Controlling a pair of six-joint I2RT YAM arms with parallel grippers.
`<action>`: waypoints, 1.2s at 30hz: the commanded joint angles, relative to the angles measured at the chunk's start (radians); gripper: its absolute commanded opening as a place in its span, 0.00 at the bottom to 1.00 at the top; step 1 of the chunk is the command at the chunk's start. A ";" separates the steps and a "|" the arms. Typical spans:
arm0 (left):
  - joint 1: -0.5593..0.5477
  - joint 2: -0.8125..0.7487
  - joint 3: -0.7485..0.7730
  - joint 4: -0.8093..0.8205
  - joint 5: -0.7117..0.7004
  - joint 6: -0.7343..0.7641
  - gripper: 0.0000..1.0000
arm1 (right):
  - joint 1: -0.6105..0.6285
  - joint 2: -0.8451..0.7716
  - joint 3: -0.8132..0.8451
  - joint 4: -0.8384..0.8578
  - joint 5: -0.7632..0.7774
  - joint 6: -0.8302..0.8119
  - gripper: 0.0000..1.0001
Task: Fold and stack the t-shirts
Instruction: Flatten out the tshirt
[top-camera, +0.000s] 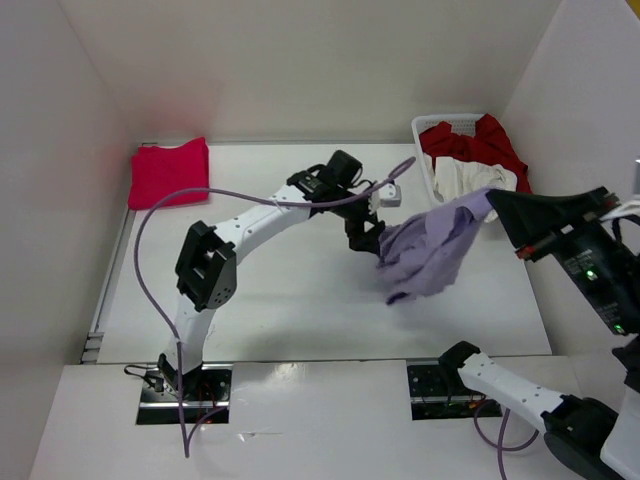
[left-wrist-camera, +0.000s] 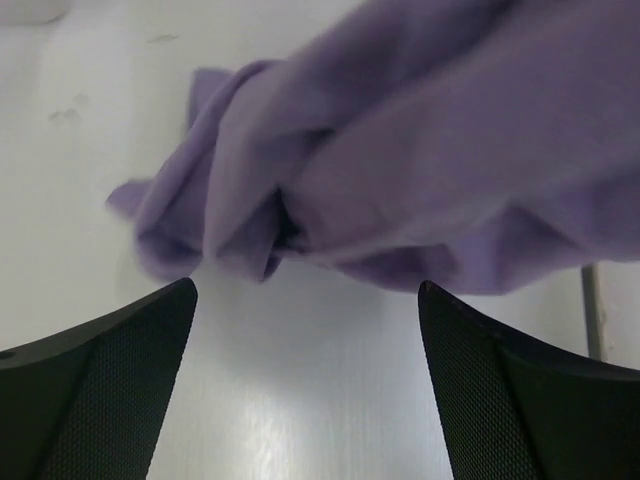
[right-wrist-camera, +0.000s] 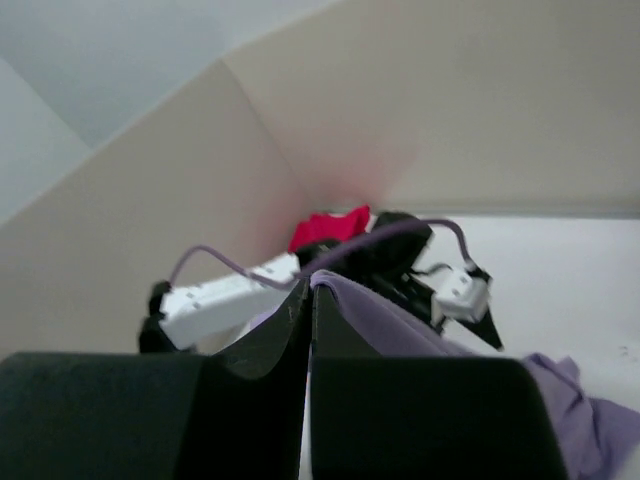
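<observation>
Right claw (right-wrist-camera: 308, 287) on lavender shirt (top-camera: 432, 248) edge

A white table (top-camera: 300, 310) with a smooth, faintly streaked top fills a small booth closed in by plain off-white panels: a back wall (top-camera: 300, 70), a left wall (top-camera: 50, 200) and a right wall (top-camera: 590, 100) that slant outward as they rise. A thin metal strip (top-camera: 95, 340) runs along the table's left edge, a white ledge (top-camera: 320, 420) crosses the near side, and a white plastic lattice basket (top-camera: 425, 165) stands in the far right corner. The light is soft and even, leaving only pale shadows on the tabletop.
</observation>
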 joint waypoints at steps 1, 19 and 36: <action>-0.040 0.084 0.069 0.009 0.129 -0.023 0.98 | 0.017 0.032 -0.018 0.104 0.037 0.056 0.00; -0.234 0.255 0.238 -0.104 0.203 -0.038 0.00 | 0.017 -0.024 -0.084 0.091 0.086 0.116 0.00; 0.404 -0.406 -0.078 -0.207 -0.237 0.109 0.00 | 0.017 0.294 -0.028 0.148 0.207 -0.022 0.00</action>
